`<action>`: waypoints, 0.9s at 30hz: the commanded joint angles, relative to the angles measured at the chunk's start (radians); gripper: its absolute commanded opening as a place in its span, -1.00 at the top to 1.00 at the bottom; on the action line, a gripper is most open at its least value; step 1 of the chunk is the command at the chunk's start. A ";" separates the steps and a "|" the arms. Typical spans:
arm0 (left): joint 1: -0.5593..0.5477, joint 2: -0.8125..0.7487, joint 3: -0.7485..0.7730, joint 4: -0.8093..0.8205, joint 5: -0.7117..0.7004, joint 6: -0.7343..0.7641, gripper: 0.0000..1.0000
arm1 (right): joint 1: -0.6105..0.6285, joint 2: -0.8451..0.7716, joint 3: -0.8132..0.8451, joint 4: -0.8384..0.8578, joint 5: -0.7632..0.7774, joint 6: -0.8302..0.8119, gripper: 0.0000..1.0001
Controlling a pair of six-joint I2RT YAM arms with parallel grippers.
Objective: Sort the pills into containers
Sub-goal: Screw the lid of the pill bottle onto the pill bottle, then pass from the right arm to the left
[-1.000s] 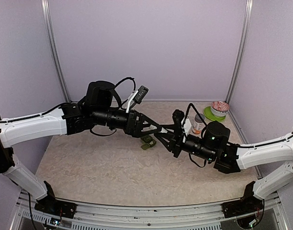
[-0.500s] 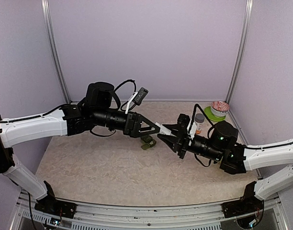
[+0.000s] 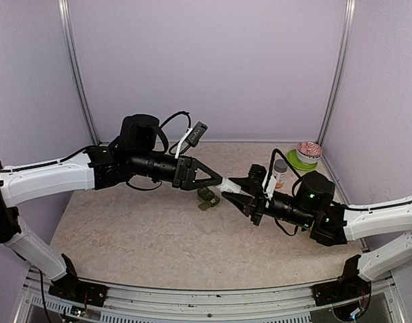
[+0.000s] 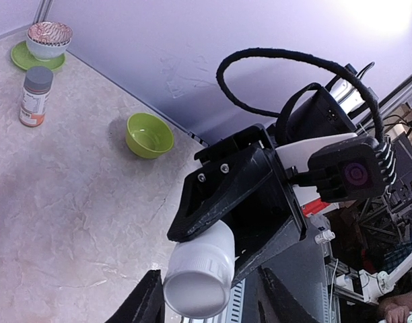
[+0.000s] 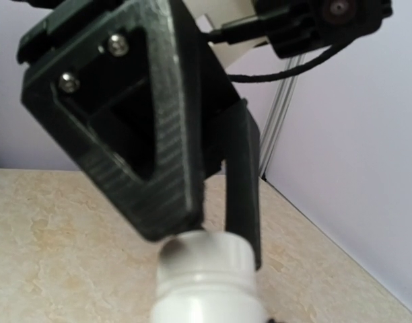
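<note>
Hanging above the worktop clamped in the right pincer, the white pill bottle looks light, stiff and slick, best held around its body, while the left pincer brackets its cap just ahead, firmly closed or not I cannot tell.

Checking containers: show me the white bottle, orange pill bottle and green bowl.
white bottle [image 4: 196, 286], left wrist view, end face
orange pill bottle [image 4: 33, 108], left wrist view, label
green bowl [image 4: 151, 131], left wrist view, inner wall

The white bottle is blurry and cut off below; the green thing is too small to tell.
</note>
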 commanded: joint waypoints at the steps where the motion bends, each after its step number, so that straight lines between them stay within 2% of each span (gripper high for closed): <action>1: -0.002 0.009 0.018 0.027 0.038 0.010 0.13 | 0.006 -0.018 -0.009 0.003 0.011 -0.004 0.47; 27: 0.009 0.020 0.000 0.036 0.026 0.009 -0.02 | 0.006 -0.049 -0.037 0.056 -0.042 0.022 0.48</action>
